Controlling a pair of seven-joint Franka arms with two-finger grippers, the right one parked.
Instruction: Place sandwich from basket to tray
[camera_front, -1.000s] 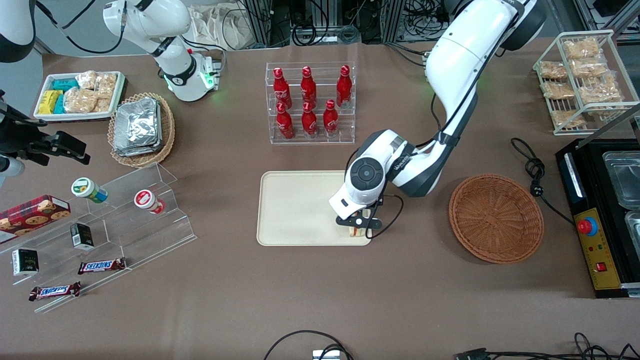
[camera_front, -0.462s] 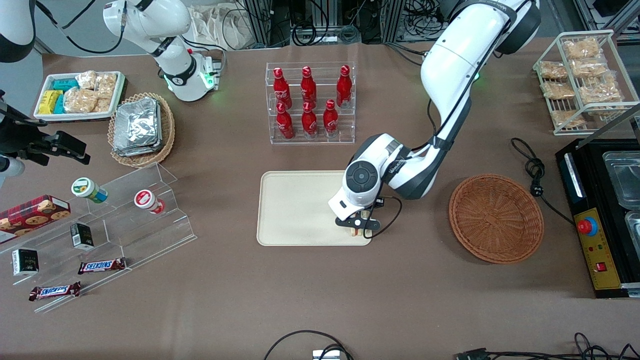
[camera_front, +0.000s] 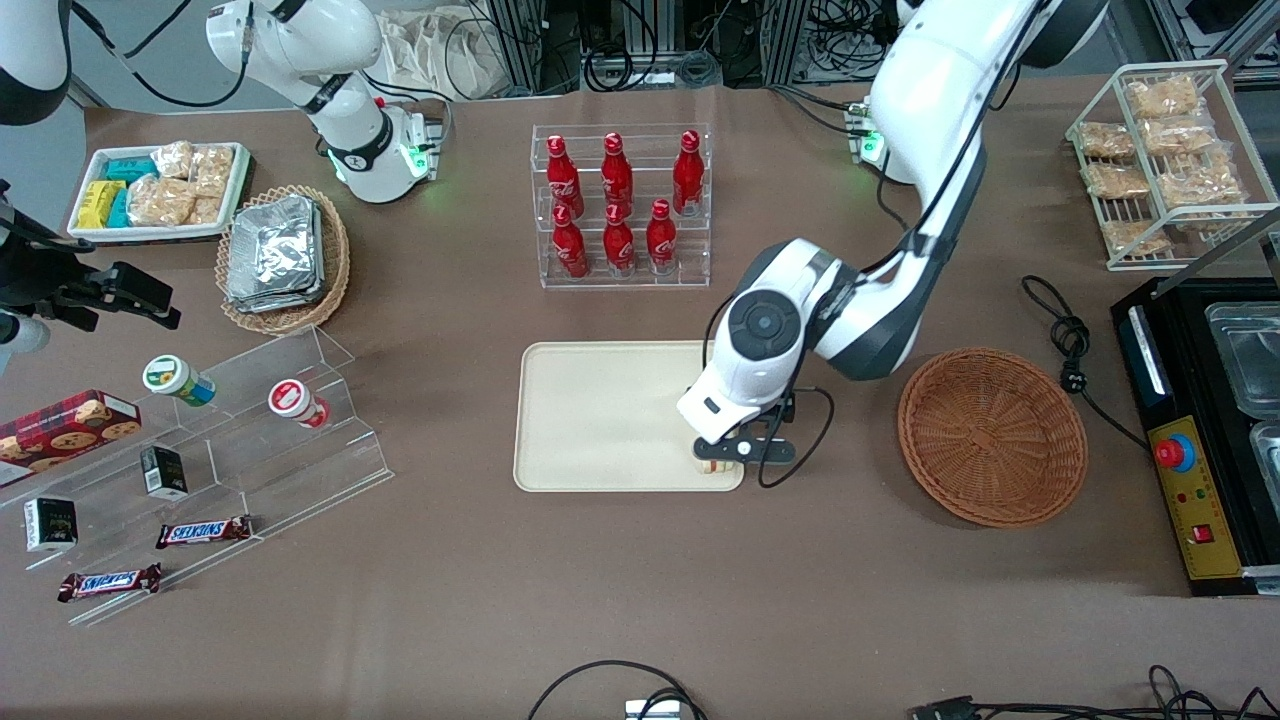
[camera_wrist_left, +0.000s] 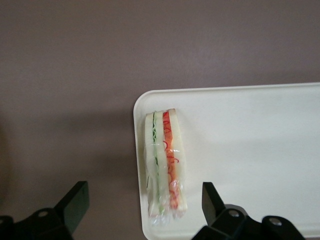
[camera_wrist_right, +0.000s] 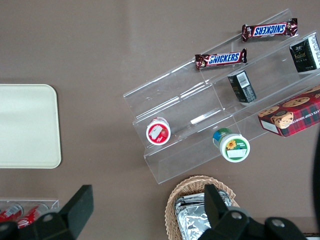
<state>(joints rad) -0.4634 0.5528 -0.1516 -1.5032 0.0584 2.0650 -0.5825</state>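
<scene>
The sandwich lies on the tray, tucked into the tray corner nearest the basket and nearest the front camera, touching or almost touching the rim. The left arm's gripper hangs well above it with its fingers spread wide and holding nothing; the sandwich sits below the gap between them, touching neither, closer to one finger than the other. Its long axis, marked by red, pale and green filling stripes along the cut edge, runs crosswise to the line joining the fingers, so the fingers line up with its flat bread faces. The basket is empty and rests on the bench well apart from the tray, toward the working arm's end. Judging from this, the placing looks done and the gripper is already lifted clear. In the front view the wrist covers most of the sandwich, and its wrapper is hard to make out; the fingertips show low in the wrist view.
</scene>
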